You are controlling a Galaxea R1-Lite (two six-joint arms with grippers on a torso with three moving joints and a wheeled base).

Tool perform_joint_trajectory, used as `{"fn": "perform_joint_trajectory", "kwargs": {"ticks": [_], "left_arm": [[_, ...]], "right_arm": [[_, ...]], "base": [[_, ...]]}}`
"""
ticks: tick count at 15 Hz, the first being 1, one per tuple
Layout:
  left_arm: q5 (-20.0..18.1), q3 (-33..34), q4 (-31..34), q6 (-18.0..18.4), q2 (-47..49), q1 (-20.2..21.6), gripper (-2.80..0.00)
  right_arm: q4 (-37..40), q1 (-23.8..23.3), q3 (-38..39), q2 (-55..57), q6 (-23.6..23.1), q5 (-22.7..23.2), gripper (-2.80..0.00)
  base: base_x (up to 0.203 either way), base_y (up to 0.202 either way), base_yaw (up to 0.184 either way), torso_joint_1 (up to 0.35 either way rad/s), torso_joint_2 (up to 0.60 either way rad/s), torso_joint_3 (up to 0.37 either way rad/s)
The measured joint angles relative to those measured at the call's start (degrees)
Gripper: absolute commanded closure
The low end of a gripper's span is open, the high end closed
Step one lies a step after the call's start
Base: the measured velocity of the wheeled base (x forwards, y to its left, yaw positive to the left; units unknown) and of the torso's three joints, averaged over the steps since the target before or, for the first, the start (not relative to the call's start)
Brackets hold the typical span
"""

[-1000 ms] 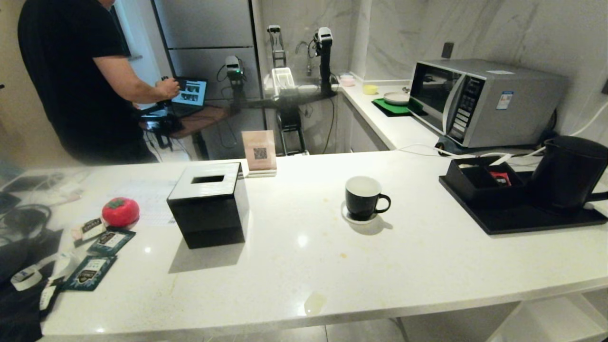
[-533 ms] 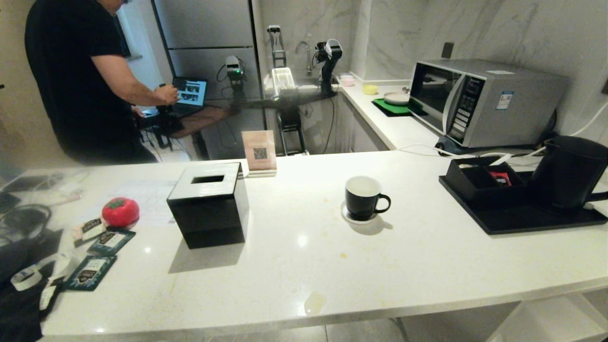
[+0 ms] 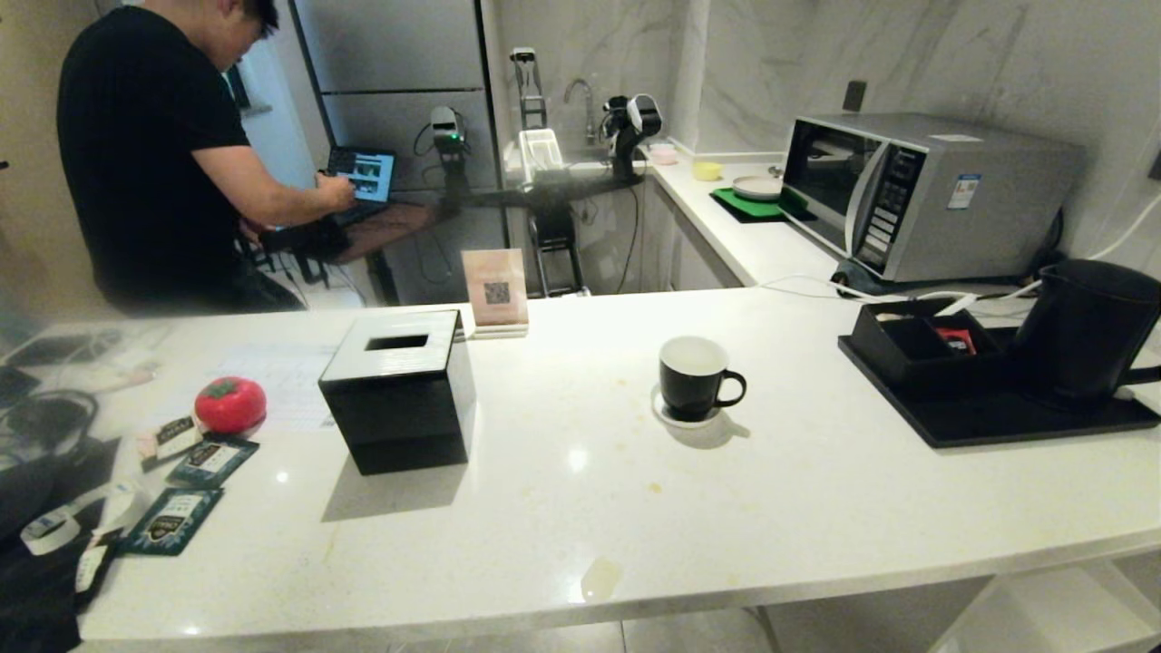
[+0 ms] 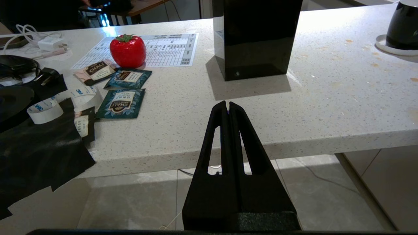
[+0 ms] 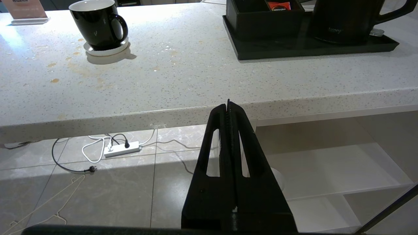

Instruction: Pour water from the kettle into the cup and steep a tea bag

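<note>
Hanging level before the counter's point(image 3: 580, 508) front edge, left pincer point(image 4: 227, 105) and right pincer point(image 5: 228, 105) are both closed, empty.

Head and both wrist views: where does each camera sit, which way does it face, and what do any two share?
Head view: high, facing forward and down over the counter at the cup, kettle and tissue box; no arm shows.
Left wrist view: higher than the counter edge, facing the tissue box and teal sachets; shut left end effector shows.
Right wrist view: higher than the edge, facing cup and kettle; shut right end effector shows.
Shared: the cup, in the head and right wrist views.
</note>
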Motion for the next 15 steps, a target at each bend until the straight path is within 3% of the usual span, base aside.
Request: {"fn": "perform_joint_trajectory", "kwargs": {"ticks": [9,12,15], "left_arm": [[0.0,0.0,0.0,0.0,0.0,0.0,0.00],[0.0,0.0,0.0,0.0,0.0,0.0,0.00],[0.0,0.0,0.0,0.0,0.0,0.0,0.00]], "right_arm": [[-0.1,0.0,0.0,0.0,0.2,-0.2,0.00],[-0.3,-0.1,0.0,0.0,3.2,-1.5,0.00],[-0.3,-0.1,0.0,0.0,3.4,-1.5,0.00]], "base": [[0.000,0.000,0.000,0.000,0.00,0.000],[0.000,0.000,0.000,0.000,0.00,0.000],[0.000,0.000,0.000,0.000,0.00,0.000]]}}
